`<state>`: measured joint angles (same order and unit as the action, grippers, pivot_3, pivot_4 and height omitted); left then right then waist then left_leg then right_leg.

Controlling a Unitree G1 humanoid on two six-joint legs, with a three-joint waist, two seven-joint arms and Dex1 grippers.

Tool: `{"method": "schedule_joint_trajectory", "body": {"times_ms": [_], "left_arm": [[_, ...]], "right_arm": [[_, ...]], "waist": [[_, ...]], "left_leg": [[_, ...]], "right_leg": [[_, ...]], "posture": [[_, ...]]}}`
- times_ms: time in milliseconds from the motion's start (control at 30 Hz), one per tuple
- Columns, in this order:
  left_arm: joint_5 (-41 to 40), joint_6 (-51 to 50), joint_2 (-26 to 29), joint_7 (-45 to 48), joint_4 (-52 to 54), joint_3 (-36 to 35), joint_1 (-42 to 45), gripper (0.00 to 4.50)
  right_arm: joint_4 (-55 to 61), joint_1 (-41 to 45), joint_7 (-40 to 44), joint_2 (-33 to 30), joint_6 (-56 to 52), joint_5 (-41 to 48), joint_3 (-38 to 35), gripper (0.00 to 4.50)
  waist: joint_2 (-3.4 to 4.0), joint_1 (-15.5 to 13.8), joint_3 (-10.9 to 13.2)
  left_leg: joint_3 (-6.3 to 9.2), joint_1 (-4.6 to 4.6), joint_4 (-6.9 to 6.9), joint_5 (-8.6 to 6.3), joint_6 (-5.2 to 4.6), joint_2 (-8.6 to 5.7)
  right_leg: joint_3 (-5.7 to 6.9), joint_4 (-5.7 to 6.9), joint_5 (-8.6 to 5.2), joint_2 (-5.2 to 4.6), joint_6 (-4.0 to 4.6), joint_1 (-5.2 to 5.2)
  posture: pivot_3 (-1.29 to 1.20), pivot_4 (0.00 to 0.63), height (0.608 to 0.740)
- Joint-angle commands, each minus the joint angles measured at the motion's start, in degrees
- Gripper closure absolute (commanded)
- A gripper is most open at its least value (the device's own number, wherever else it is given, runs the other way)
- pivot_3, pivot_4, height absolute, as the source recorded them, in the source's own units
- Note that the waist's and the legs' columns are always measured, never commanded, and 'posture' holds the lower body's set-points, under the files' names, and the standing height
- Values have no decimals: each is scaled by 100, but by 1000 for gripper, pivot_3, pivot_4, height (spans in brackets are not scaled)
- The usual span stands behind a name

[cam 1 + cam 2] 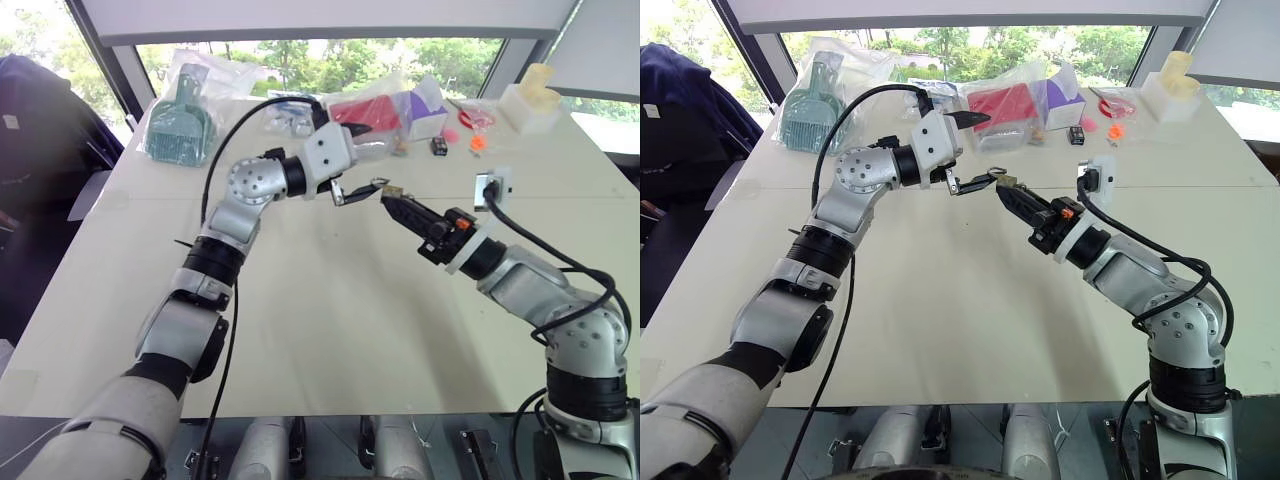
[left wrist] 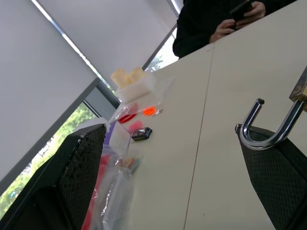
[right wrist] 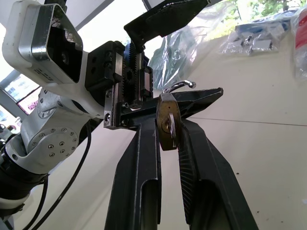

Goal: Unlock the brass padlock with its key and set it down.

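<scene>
Both arms reach over the pale table point(image 1: 330, 330) and meet above its middle, the left gripper point(image 1: 352, 170) pointing level toward three o'clock, the right gripper point(image 1: 392, 203) angled up toward ten o'clock. The right gripper's ribbed black fingers point(image 3: 144, 167) are pressed together on the brass padlock point(image 3: 168, 123), pinching its scuffed yellow-gold body edge-on at the tips. Its smooth, silvery curved shackle point(image 2: 268, 129) stands swung free at one end and rests against the lower textured finger point(image 2: 278, 177) of the left gripper, whose two dimpled black pads are spread wide with nothing between them. At twelve o'clock on the table lie crinkled clear plastic bags point(image 1: 380, 120), a small black box point(image 1: 438, 147) and a teal slotted scoop point(image 1: 180, 125).
</scene>
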<state>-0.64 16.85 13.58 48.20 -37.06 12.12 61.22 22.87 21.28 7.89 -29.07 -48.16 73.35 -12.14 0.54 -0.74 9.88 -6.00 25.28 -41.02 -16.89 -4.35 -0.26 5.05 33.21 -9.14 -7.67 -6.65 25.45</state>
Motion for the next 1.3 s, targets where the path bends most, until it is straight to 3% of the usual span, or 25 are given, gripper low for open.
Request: {"method": "schedule_joint_trajectory", "body": {"times_ms": [33, 300, 433, 600, 833, 1133, 1167, 1300], "left_arm": [[-128, -218, 81, -184, 276, -285, 2, 16], [-549, -1756, 397, -259, 1266, -684, -647, 16], [-1004, -2939, 805, 150, 2278, -767, -1314, 16], [-2125, -4844, 1418, 802, 3921, -862, -2077, 16], [-2881, -5952, 2165, 1239, 5109, -755, -2732, 16], [-2877, -5942, 2188, 1246, 5142, -629, -2739, 0], [-2867, -5929, 2194, 1255, 5130, -623, -2737, 0], [-2854, -5918, 2230, 1285, 5030, -650, -2745, 0]], "right_arm": [[60, 38, -106, -34, -58, 78, -103, 4436], [-399, -79, -33, -180, -502, 77, -49, 4436], [-1307, 183, -17, -87, -908, 227, -77, 4436], [-2832, 726, -125, -260, -1885, 300, -101, 4436], [-3611, 1196, 963, -712, -2172, -969, 538, 4436], [-3227, 1089, 2064, -1385, -1646, -2622, 1288, 316], [-3023, 961, 2215, -1617, -1407, -2907, 1436, 79], [-2109, 152, 2892, -2695, -526, -3591, 1312, 79]], "waist": [[0, 2, 0], [0, 10, 0], [0, 22, 0], [2, 45, 1], [5, 42, 2], [4, 2, 2], [4, -19, 1], [3, -124, 1]], "left_leg": [[0, 0, 0, 0, 0, 0], [-1, 0, 1, 2, 3, 2], [-1, -2, 1, 16, 28, 2], [0, 0, 1, 22, 38, 2], [2, -1, 3, 23, 42, 0], [4, -5, 2, 25, 43, 0], [6, -6, 2, 25, 43, -1], [9, -1, -2, 24, 44, -12]], "right_leg": [[0, 0, 0, 0, 0, 0], [0, 3, 0, 0, 0, 2], [0, 4, 0, 1, 0, 0], [-1, 9, -1, 0, 2, 2], [-1, 0, -7, 3, 11, 1], [-1, 1, -8, 6, 11, -5], [-1, -1, -9, 5, 13, -7], [-2, -8, -15, -4, 21, -9]], "posture": [[0, 150, 735], [0, 150, 735], [0, 150, 735], [0, 150, 735], [0, 150, 735], [0, 150, 735], [0, 150, 735], [0, 150, 735]]}}
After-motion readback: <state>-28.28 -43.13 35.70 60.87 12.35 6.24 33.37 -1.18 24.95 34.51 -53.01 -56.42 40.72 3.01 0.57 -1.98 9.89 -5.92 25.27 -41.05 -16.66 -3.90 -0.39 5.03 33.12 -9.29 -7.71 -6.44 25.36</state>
